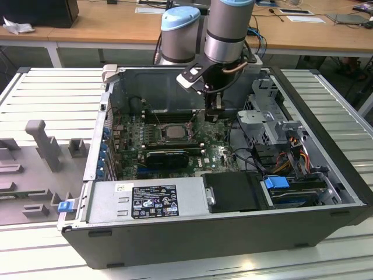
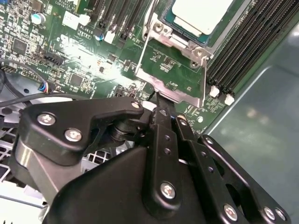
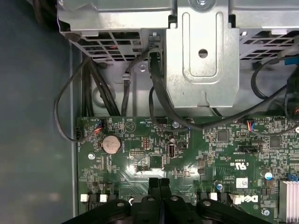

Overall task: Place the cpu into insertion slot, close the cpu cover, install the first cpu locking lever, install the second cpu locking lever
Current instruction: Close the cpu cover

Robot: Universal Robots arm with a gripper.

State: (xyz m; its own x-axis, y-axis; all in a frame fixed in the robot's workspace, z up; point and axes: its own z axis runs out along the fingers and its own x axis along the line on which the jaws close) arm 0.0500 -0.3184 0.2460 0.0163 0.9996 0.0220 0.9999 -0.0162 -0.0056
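Closed tight on nothing at the pincer (image 2: pixel 161 100), low over the green board (image 3: pixel 205 158). Just beyond its tips, the cpu cover (image 2: pixel 170 91), swung open. Past that, the cpu (image 2: pixel 201 14), seated in the insertion slot (image 2: pixel 187 44).

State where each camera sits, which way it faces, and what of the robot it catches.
Exterior view: off the arm, above the computer case, looking down into it; the arm and gripper show.
Second wrist view: on the wrist, looking along the gripper toward the cpu.
First wrist view: on the wrist, facing the board and metal drive cage; the gripper shows.
Shared: exterior and second wrist views both show the cpu.
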